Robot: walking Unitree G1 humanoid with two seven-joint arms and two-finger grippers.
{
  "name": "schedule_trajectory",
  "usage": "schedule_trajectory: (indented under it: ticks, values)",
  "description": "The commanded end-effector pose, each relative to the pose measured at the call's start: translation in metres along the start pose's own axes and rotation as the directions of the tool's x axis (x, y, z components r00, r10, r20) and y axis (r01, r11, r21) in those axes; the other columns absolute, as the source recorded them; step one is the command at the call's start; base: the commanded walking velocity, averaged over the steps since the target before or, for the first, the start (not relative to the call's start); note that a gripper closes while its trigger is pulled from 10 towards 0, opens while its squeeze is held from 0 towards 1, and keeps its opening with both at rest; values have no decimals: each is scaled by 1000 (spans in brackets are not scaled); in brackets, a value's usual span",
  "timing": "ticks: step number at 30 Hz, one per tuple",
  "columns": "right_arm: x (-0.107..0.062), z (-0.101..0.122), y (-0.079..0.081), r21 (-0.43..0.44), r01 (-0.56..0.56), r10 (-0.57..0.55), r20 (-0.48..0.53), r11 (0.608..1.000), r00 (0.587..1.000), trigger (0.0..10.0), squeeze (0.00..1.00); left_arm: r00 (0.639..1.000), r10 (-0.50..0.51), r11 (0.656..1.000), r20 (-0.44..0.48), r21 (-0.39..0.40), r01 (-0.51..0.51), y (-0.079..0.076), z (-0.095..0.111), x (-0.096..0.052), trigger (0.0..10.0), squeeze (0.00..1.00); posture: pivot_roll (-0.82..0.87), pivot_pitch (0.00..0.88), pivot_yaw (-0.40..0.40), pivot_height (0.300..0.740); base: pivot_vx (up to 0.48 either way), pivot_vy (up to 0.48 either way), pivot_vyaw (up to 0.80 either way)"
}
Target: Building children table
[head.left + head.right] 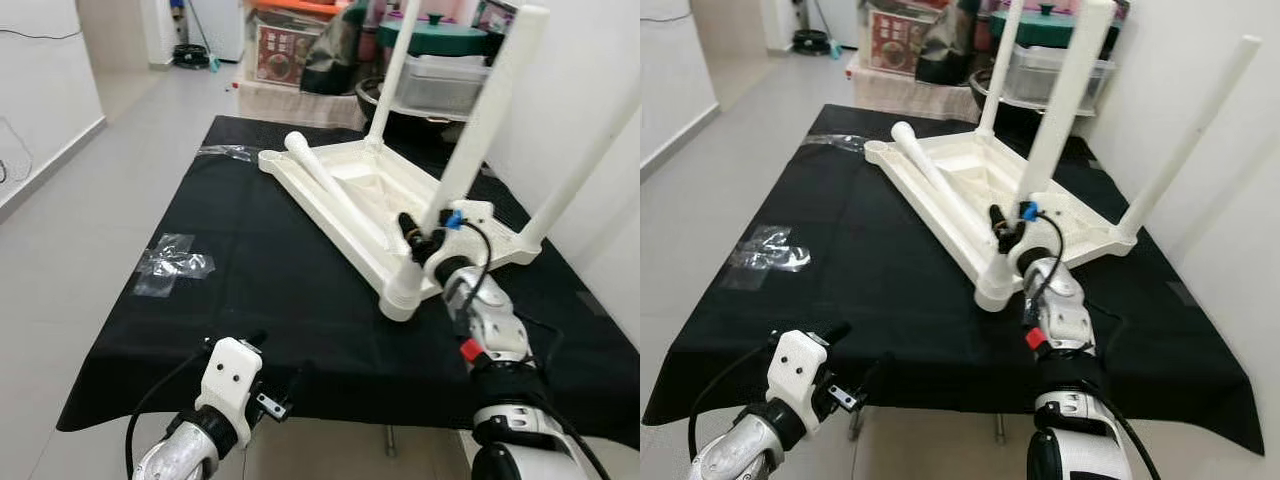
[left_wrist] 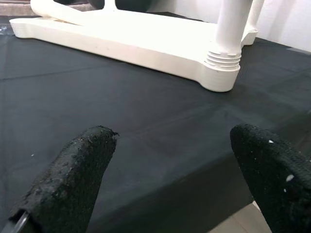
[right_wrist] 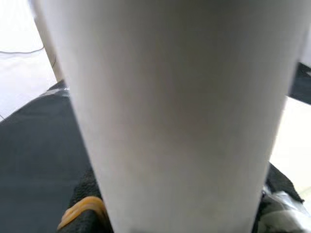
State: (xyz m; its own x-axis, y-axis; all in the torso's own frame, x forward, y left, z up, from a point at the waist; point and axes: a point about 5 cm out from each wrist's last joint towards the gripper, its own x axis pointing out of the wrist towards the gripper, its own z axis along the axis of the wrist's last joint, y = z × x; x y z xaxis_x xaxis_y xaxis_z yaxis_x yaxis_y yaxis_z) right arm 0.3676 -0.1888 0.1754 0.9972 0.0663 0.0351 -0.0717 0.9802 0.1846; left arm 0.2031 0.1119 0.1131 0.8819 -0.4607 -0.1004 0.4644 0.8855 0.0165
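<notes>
Item: white plastic children's table (image 1: 350, 190), inverted on the black-covered tabletop (image 1: 250, 290), top face down; set toward the far right of the cloth, near the wall.

Legs: three stand upright in their corner sockets; near leg (image 1: 480, 130) threaded into the near corner socket (image 1: 405, 292); fourth leg (image 1: 320, 175) lies loose across the underside, one end at the far-left corner, w/ that socket unfilled.

Right gripper (image 1: 425, 238): at the base of the near leg, just above the socket; fingers closed round the leg, which crowds the right wrist view.

Left gripper (image 2: 170, 165): low at the near tabletop edge, well apart from the table; fingers (image 2: 73, 174) spread wide, holding nothing.

Misc: clear tape patches (image 1: 172, 262) on the cloth at left; storage boxes and clutter (image 1: 300, 50) beyond the far edge.

Handling, by judgement: moulded hollow plastic, so light and stiff; smooth round legs prob. slippery under a twist; the frame may slide on the cloth or tip when you torque a leg; no fragile parts apparent.

Where to grip: take each leg low, close to its socket, for best turning control; pick the loose leg near mid-length so it balances; you may want the left gripper on the frame rim to brace.

Status: approx. three of four legs fitted; loose leg remains.
</notes>
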Motion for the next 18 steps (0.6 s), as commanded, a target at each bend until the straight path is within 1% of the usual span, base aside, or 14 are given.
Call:
schedule_trajectory:
  ticks: [1, 3, 4, 7, 8, 9, 10, 11, 12, 13, 14, 16, 17, 18]
  values:
    - [0, 4, 8, 53, -63, 63, 4, 997, 998, 10000, 0, 1000, -8, 1000, -12, -15, 7, -2, -4, 0, 10000, 0, 130, 15, -137, 740, 0, 0, 0]
    - [0, 4, 8, 53, -63, 63, 4, 997, 998, 10000, 0, 1000, -8, 1000, -12, -15, 7, -2, -4, 0, 10000, 0, 130, 15, -137, 740, 0, 0, 0]
    - [2, 8, 12, 44, -108, 107, 7, 993, 994, 10000, 0, 1000, -8, 1000, -13, -15, 8, -2, -5, 0, 10000, 0, 130, 11, -141, 740, 0, 0, 0]
    - [4, 10, 10, 33, -90, 90, 6, 995, 996, 10000, 0, 1000, -8, 1000, -13, -15, 8, -2, -5, 0, 10000, 0, 130, 11, -141, 740, 0, 0, 0]
    - [5, 10, 7, 12, -69, 69, 7, 998, 998, 10000, 0, 1000, -7, 1000, -13, -16, 7, -2, -5, 0, 10000, 0, 129, 8, -143, 740, 0, 0, 0]
    - [7, 7, 0, -17, 2, -2, -6, 1000, 1000, 10000, 0, 1000, -8, 1000, -13, -16, 8, -2, -5, 0, 10000, 0, 129, 8, -145, 740, 0, 0, 0]
    - [7, 7, 0, -17, 2, -2, -6, 1000, 1000, 10000, 0, 1000, -8, 1000, -13, -16, 8, -2, -5, 0, 10000, 0, 129, 8, -145, 740, 0, 0, 0]
    - [8, 5, -5, -37, 46, -47, -13, 998, 999, 10000, 0, 1000, -8, 1000, -14, -16, 8, -2, -5, 0, 10000, 0, 129, 8, -145, 740, 0, 0, 0]
    - [5, 0, -14, -74, 161, -162, -12, 984, 987, 10000, 0, 1000, -7, 1000, -14, -16, 7, -2, -5, 0, 10000, 0, 130, 6, -143, 740, 0, 0, 0]
    - [1, -3, -18, -108, 245, -247, 0, 963, 969, 10000, 0, 1000, -7, 1000, -14, -15, 6, -2, -5, 0, 10000, 0, 132, 5, -142, 740, 0, 0, 0]
    - [1, -3, -18, -108, 245, -247, 0, 963, 969, 10000, 0, 1000, -7, 1000, -14, -15, 6, -2, -5, 0, 10000, 0, 132, 5, -142, 740, 0, 0, 0]
    - [-10, -11, -14, -87, 346, -347, 7, 934, 938, 10000, 0, 1000, -6, 1000, -15, -16, 6, -2, -5, -1, 10000, 0, 129, 4, -138, 740, 0, 0, 0]
    - [-12, -13, -6, -53, 334, -334, 6, 941, 943, 10000, 0, 1000, -7, 1000, -15, -16, 7, -2, -5, -1, 10000, 0, 129, 4, -138, 740, 0, 0, 0]
    - [-12, -13, -6, -53, 334, -334, 6, 941, 943, 10000, 0, 1000, -7, 1000, -15, -16, 7, -2, -5, -1, 10000, 0, 129, 4, -138, 740, 0, 0, 0]
